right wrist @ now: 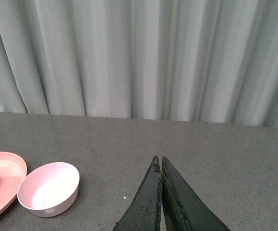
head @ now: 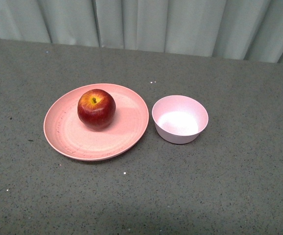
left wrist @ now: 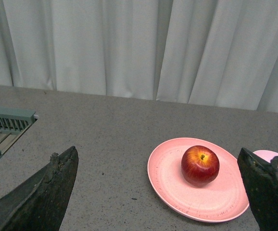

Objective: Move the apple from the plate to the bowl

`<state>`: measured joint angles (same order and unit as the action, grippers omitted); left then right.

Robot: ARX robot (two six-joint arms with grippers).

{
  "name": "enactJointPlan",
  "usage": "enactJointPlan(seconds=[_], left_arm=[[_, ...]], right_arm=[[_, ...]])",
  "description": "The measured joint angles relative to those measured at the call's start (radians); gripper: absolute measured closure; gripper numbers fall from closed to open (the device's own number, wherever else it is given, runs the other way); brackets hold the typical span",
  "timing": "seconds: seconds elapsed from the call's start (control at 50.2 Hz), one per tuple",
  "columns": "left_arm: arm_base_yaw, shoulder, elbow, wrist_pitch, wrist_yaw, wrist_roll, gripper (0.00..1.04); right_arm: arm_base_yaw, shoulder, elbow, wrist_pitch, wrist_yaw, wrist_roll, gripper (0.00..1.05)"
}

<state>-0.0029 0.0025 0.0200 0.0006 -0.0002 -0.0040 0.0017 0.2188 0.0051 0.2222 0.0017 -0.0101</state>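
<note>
Reach step, nothing is grasped yet. Apple [head: 96, 108] sits stem-up on plate [head: 68, 141]. Bowl [head: 179, 119] is empty, just beside the plate on its right. Left gripper [left wrist: 157, 153] is spread wide and aimed toward the apple. Right gripper [right wrist: 159, 160] is pinched together and holds nothing. Next, probably: left gripper drops over the apple with jaws straddling it, squeezes, lifts, then carries it across to the bowl.

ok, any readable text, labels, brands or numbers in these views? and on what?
None in any view.
The apple, plate and bowl carry no print or sticker.
The table and curtain are plain.
The grey slatted thing at the edge of the left wrist view shows no marking that can be read.
</note>
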Motion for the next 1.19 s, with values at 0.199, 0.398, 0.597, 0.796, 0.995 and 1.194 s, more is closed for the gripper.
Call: enactJointPlan(seconds=[0.199, 0.398, 0.597, 0.796, 0.995, 1.194], left_arm=[[0.0, 0.0, 0.0, 0.0, 0.0, 0.0, 0.07], [0.0, 0.0, 0.0, 0.0, 0.0, 0.0, 0.07], [0.0, 0.0, 0.0, 0.0, 0.0, 0.0, 0.07], [-0.03, 0.179, 0.027, -0.059, -0.235, -0.058, 0.07], [-0.029, 0.515, 0.059, 0.277, -0.2, -0.081, 0.07], [-0.088, 1.097, 0.206, 0.73, -0.156, -0.091, 0.07]], right_arm=[[0.0, -0.043, 0.0, -0.043, 0.0, 0.0, 1.04], [0.0, -0.214, 0.001, -0.22, -0.002, 0.0, 1.04], [0.0, -0.214, 0.001, -0.22, -0.002, 0.0, 0.88], [0.0, -0.215, 0.001, -0.221, -0.002, 0.0, 0.52], [0.0, -0.214, 0.001, -0.221, -0.002, 0.0, 0.17], [0.0, -0.214, 0.001, -0.221, -0.002, 0.001, 0.09]])
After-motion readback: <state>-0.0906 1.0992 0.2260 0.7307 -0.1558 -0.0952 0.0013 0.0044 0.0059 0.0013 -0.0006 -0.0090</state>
